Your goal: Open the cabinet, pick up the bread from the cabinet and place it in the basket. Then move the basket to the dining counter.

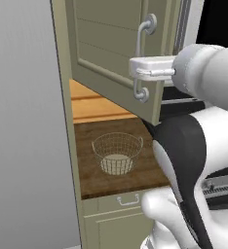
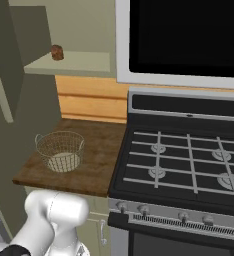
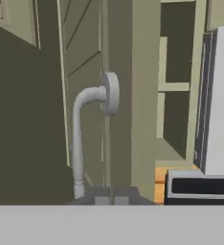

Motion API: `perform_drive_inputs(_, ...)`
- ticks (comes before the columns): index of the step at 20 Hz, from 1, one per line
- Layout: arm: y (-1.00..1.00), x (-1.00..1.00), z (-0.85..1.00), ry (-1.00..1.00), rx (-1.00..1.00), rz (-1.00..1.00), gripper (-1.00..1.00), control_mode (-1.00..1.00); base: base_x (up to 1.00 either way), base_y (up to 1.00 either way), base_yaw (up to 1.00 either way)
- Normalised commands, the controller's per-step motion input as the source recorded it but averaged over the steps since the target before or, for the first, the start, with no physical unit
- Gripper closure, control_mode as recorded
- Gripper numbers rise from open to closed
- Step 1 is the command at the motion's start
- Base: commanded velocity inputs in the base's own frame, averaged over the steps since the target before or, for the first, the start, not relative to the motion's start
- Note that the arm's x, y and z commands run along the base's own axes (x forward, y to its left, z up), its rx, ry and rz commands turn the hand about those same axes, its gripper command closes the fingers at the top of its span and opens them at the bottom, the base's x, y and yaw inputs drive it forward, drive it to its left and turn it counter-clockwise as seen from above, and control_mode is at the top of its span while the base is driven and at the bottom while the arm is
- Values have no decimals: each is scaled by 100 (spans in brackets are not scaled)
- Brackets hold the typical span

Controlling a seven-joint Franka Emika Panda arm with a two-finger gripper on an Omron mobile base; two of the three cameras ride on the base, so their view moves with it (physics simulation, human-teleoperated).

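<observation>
You have the cabinet (image 1: 111, 53) with its door swung out toward the robot, and inside it, on the pale shelf (image 2: 74, 62), sits the bread (image 2: 57, 52), a small dark-brown lump near the shelf's left end. Below it, the basket (image 2: 60, 151) stands upright on the short dark wood bench (image 2: 101, 150), and you can see through its wire mesh to the cream base: nothing lies in it. The stove (image 2: 184, 165) is just beside the bench on the right. Your gripper (image 1: 139, 67) is up at the door's curved silver handle (image 1: 141, 58), level with the lower half of the bar; in the left base view the white hand meets the bar there, and in the hand view the handle rises just above the dark finger tips. The tips look close together beside the foot of the bar, but you cannot tell from these angles whether the jaws pinch it or only sit against it. The bread lies well apart from the jaws, behind the open door, and the basket is well below them.
</observation>
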Motion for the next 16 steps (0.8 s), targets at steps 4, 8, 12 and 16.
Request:
perform_drive_inputs(4,-96,-71,23,9,24,0,100,-100,0,0,0)
perform_drive_inputs(8,-100,-7,-43,17,76,0,100,-100,0,0,0)
perform_drive_inputs(12,-61,1,-85,5,78,14,100,-100,0,0,0)
perform_drive_inputs(16,-24,14,-100,-5,77,16,100,-100,0,0,0)
